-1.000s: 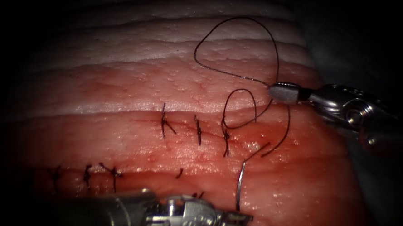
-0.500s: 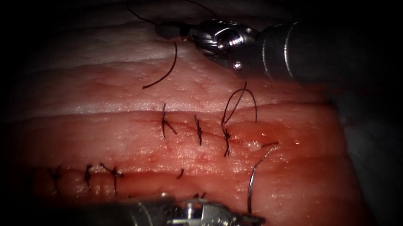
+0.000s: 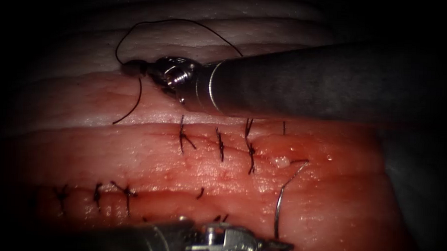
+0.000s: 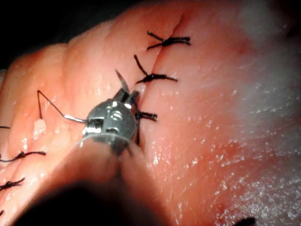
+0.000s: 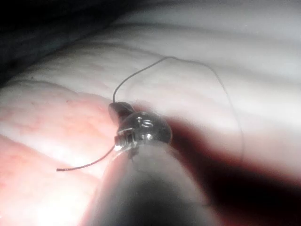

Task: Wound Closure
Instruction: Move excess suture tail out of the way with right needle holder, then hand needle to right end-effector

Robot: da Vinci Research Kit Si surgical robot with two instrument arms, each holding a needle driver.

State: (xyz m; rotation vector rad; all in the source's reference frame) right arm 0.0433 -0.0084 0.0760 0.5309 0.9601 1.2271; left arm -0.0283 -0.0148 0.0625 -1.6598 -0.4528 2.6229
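while right tool [image 3: 135, 68] pinches thin thread [image 3: 172, 22], left tool [image 3: 278, 249] holds curved needle [image 3: 280, 203].

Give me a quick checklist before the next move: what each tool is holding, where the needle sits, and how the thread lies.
1. Right tool grips the thread: ok, jaws shut on it, a free end hanging below.
2. Left tool holds the needle: ok, jaws shut on it near its lower end.
3. Needle out of the tissue: cannot tell; it curves up over the surface right of the stitches, and whether its upper end enters is unclear.
4. Thread free of the right tool's shaft: cannot tell, the shaft covers it.
5. Finished stitches intact: ok.
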